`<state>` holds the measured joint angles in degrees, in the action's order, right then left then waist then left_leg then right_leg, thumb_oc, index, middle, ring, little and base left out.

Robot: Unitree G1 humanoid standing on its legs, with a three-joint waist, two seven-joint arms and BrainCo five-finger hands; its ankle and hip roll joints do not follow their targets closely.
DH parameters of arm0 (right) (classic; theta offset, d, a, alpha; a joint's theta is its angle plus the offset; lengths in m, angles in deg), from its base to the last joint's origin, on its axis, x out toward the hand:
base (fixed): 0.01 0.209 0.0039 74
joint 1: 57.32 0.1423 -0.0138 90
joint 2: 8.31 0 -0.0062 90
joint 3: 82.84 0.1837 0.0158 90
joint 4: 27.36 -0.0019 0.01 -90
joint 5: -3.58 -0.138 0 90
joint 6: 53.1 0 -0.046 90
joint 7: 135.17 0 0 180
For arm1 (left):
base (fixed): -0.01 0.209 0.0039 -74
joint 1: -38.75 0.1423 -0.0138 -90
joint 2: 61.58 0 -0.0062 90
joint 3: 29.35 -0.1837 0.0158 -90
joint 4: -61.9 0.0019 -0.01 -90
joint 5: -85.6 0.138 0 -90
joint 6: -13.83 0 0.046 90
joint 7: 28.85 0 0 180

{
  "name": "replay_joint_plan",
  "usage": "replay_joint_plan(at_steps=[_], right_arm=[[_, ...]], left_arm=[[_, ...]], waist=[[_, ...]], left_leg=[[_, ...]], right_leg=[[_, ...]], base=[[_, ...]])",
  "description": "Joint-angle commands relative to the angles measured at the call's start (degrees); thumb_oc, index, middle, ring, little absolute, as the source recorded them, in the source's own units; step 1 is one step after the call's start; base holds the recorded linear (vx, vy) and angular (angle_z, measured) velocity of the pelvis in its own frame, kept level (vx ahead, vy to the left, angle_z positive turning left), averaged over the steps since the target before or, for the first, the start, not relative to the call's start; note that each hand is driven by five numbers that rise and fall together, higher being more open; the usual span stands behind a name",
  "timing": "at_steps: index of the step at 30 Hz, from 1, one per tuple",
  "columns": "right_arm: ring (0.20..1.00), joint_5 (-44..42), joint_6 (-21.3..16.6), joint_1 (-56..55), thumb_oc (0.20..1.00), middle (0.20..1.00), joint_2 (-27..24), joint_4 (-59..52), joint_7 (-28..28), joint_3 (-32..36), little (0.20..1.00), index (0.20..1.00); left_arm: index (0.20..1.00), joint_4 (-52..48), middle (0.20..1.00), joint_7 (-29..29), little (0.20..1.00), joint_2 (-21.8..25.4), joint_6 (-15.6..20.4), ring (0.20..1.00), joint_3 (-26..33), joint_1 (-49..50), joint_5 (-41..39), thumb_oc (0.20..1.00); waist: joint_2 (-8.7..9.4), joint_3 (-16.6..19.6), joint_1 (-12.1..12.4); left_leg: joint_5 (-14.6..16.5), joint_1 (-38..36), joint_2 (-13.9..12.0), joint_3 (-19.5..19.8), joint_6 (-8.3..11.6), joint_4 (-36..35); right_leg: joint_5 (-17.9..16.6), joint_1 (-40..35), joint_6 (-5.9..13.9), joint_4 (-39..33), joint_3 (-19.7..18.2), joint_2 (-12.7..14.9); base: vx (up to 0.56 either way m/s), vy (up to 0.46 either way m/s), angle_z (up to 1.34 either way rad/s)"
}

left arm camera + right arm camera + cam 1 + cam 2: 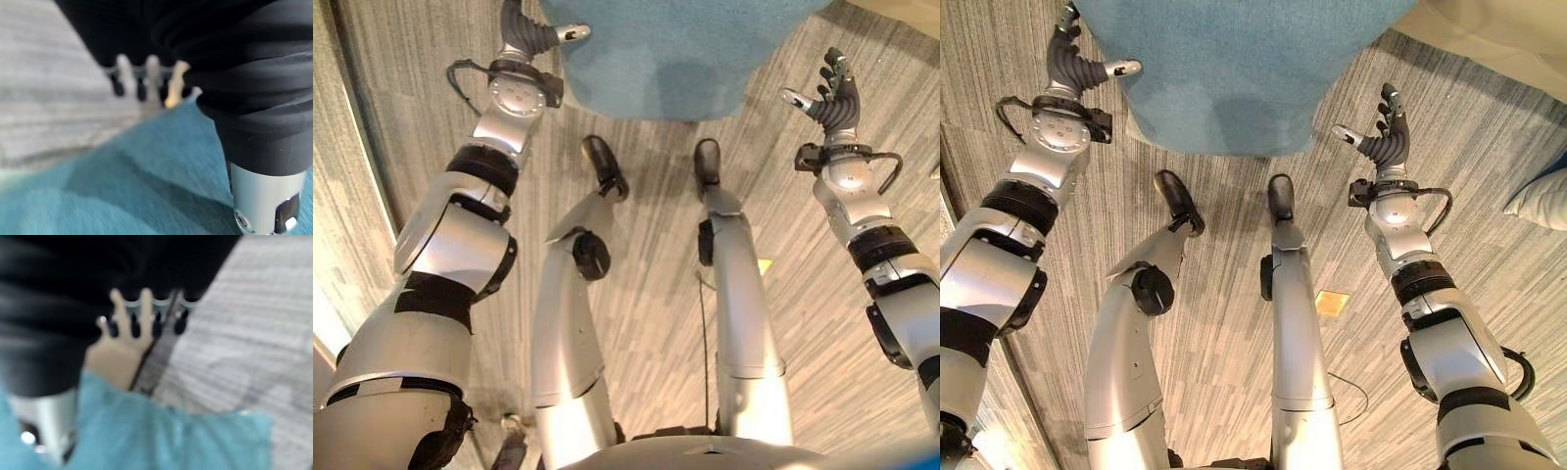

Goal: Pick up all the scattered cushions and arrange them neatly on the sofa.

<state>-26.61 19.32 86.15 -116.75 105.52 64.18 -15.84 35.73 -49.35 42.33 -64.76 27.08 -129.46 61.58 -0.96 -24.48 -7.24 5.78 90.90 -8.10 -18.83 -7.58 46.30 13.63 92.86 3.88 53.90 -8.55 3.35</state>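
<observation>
Teal cushion [1224, 73] lying on the grey striped floor [1489, 147] straight ahead, broad and flat, upper part cut off by the frame edge so full outline unknown. Left robot hand [1072, 61] at the cushion's left edge, thumb pointing inward over or against the fabric, fingers straight and relaxed, nothing gripped; contact with the cloth hard to confirm from the head views. Left wrist view gives teal fabric [122, 191] close under the palm with fingertips [146, 85] extended above it toward the floor, which reads as a hand set alongside, not clamped. Right robot hand [1386, 132] held off the cushion's right side, apart from it, fingers spread and upright, thumb aimed inward, also holding nothing. Right wrist view shows a teal corner [195, 440] below the straight fingers [146, 313], with floor beyond. Placement of the two hands, palms facing each other across the cushion, probably a bracketing pose ahead of a two-sided squeeze and lift; a soft wide cushion likely too big for one hand. Second cushion, pale [1542, 201], at the far right edge, mostly cropped. Beige surface [1489, 34] at the upper right corner, possibly the sofa, too little visible to be sure. Small yellow patch [1332, 302] on the floor, nature unclear. Lift judged not yet begun.
</observation>
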Motion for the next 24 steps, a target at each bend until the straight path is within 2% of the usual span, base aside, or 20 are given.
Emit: replay_joint_plan(at_steps=[1, 5, 13, 14, 15, 16, 24], right_arm=[[1.0, 0.13, -2.52, -0.01, 1.0, 1.0, 1.32, -2.0, 1.93, -0.99, 1.0, 1.0], [1.0, 2.64, -1.22, 6.37, 1.0, 1.0, 4.54, -2.65, 4.12, -5.38, 1.0, 1.0], [1.0, 3.31, 0.32, 15.95, 1.0, 1.0, 11.5, -2.95, 6.1, -11.83, 1.0, 1.0], [0.758, 2.88, 0.45, 17.34, 0.758, 0.758, 12.79, -3.08, 6.01, -12.61, 0.758, 0.758], [0.2, 2.45, 0.31, 18.37, 0.2, 0.2, 13.53, -3.26, 5.9, -12.93, 0.2, 0.2], [0.2, 2.44, 0.3, 18.39, 0.2, 0.2, 13.54, -3.25, 5.89, -12.94, 0.2, 0.2], [0.2, 4.96, -0.33, 16.59, 0.2, 0.2, 13.68, -10.1, 6.62, -10.4, 0.2, 0.2]], left_arm=[[1.0, 0.58, 1.0, -0.96, 1.0, -0.72, 0.47, 1.0, 0.92, 1.26, 0.38, 1.0], [1.0, -0.52, 1.0, -2.06, 1.0, -4.88, 0.29, 1.0, -0.36, -0.42, -0.24, 1.0], [1.0, -2.75, 1.0, -3.21, 1.0, -9.45, 0.67, 1.0, -2.92, -4.53, -2.37, 1.0], [0.724, -3.8, 0.724, -3.42, 0.724, -10.13, 0.77, 0.724, -3.3, -5.04, -2.73, 0.724], [0.313, -4.97, 0.313, -3.5, 0.313, -10.12, 1.05, 0.313, -3.55, -5.3, -2.86, 0.313], [0.2, -4.98, 0.2, -3.5, 0.2, -10.1, 1.04, 0.2, -3.55, -5.3, -2.86, 0.2], [0.2, -13.99, 0.2, -4.27, 0.2, -9.79, 3.0, 0.2, -2.63, -2.59, -3.46, 0.2]], waist=[[-1.78, 3.64, -1.35], [-2.08, 3.02, -0.57], [-2.39, 2.61, 0.27], [-2.46, 2.73, 0.47], [-2.53, 2.76, 0.68], [-2.53, 2.75, 0.67], [-2.75, 4.34, 1.0]], left_leg=[[7.51, -2.33, -1.65, 3.8, 3.82, 3.46], [7.31, -1.62, -1.67, 4.77, 3.78, 4.38], [6.77, -0.97, -1.55, 5.81, 4.04, 4.78], [6.7, -0.96, -1.37, 5.98, 4.07, 4.79], [6.59, -0.96, -1.34, 6.0, 4.18, 4.7], [6.58, -0.96, -1.33, 6.0, 4.18, 4.69], [5.57, -0.95, -0.63, 5.91, 4.86, 2.28]], right_leg=[[-3.17, -2.93, 2.35, -4.43, -1.39, 3.15], [-3.29, -2.91, 2.33, -4.35, -0.91, 3.07], [-3.62, -2.91, 2.24, -3.95, -0.42, 3.17], [-3.62, -2.91, 2.17, -3.77, -0.36, 3.09], [-3.71, -2.91, 2.22, -3.77, -0.24, 3.21], [-3.71, -2.91, 2.22, -3.77, -0.23, 3.22], [-3.9, -2.91, 2.47, -4.73, 0.14, 3.63]], base=[[0.0, 0.0, 0.0], [0.0, 0.0, 0.0], [0.0, -0.018, 0.0], [0.0, -0.043, 0.01], [0.0, 0.0, 0.0], [0.0, 0.0, 0.0], [0.0, -0.004, 0.01]])
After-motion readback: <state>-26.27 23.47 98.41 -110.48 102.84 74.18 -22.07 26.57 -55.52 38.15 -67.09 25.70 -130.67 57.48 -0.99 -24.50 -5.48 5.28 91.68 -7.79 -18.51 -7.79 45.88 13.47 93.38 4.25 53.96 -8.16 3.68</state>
